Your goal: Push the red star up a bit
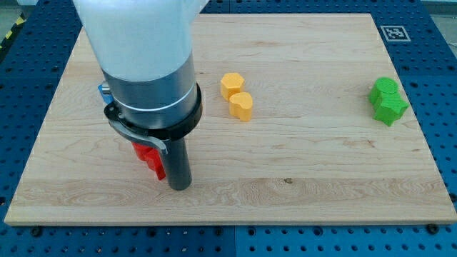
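Rod tip (178, 187) on counter (300, 164) near bottom-left corner, touching red star (149, 158) on its right, no jaws on tool, yellow blocks (236, 96) mid-counter, green blocks (387, 101) at right edge

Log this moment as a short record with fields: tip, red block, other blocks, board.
tip: my tip is down on the board, at the view's lower left
red block: red block, mostly hidden behind the arm, lies just to the view's left of my tip; contact cannot be told
blue block: blue block, only a sliver showing at the arm's left edge
yellow blocks: upper yellow block and lower yellow block touching, near the centre
green blocks: upper green block and lower green block touching, at the view's right
board: wooden board
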{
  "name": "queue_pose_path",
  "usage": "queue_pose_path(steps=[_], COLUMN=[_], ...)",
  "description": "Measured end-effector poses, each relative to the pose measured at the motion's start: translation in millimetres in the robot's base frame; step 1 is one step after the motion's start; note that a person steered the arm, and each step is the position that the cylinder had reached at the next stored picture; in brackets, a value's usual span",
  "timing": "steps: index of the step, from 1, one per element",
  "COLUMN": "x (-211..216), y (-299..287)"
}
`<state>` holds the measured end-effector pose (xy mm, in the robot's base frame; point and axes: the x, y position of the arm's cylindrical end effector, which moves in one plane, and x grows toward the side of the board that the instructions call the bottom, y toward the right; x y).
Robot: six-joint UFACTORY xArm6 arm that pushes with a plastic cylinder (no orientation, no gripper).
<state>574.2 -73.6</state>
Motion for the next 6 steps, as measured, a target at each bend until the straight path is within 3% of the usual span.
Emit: queue_pose_path(steps=[1, 2, 3, 5, 6], x=[9.4, 27.9, 15.2, -29.5, -29.6], y=[-6.5, -51.7, -73.1, -19.3, -17.8])
